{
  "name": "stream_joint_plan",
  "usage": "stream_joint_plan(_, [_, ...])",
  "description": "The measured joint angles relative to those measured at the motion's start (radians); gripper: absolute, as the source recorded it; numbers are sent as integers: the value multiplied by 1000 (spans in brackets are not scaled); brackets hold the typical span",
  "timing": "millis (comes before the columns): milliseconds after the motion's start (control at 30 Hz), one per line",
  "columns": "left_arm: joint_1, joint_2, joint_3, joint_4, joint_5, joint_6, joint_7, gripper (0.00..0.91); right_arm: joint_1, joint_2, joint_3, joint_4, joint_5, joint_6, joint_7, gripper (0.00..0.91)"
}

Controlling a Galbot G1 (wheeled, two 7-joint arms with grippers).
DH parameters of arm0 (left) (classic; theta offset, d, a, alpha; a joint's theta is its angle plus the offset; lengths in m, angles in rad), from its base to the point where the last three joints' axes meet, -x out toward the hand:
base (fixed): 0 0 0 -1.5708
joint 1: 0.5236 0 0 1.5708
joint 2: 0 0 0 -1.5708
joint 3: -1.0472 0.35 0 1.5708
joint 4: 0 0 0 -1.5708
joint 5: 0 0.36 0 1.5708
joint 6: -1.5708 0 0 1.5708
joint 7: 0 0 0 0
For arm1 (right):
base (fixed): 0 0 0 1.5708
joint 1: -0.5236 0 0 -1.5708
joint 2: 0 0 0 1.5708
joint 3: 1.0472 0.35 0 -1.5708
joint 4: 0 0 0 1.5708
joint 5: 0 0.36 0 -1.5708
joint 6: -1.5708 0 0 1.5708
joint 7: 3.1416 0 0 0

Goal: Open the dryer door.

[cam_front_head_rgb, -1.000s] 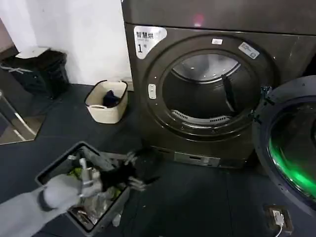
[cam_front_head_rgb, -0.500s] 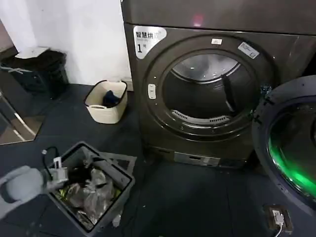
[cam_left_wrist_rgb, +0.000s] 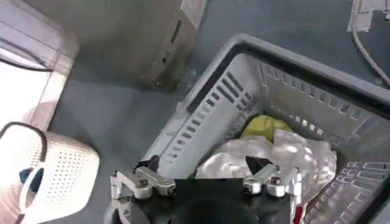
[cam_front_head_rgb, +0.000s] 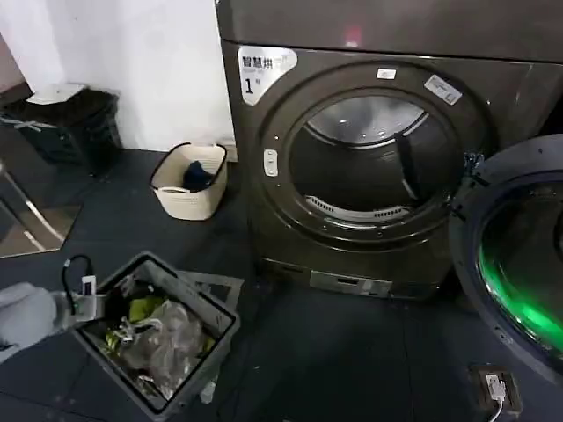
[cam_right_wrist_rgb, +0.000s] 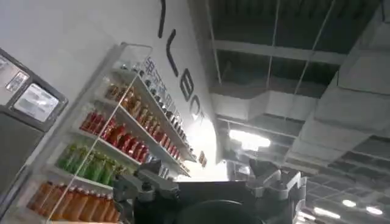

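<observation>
Dark-rimmed, the dryer door [cam_front_head_rgb: 515, 264] stood swung wide at the right of the dryer [cam_front_head_rgb: 369, 149], exposing the drum; judged from this, the task appeared complete. The left claw [cam_left_wrist_rgb: 204, 182], fingers apart and empty, hung over a grey basket [cam_front_head_rgb: 154, 338] of plastic bags on the dark floor [cam_front_head_rgb: 334, 360], well left of the door. The right claw [cam_right_wrist_rgb: 210, 185], fingers apart, pointed at the ceiling.
</observation>
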Motion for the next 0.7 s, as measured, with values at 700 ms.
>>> stream_joint_plan(700, [0,-18,4,86,125,-53,36,907,1,12,4,16,-18,-3,-6,907])
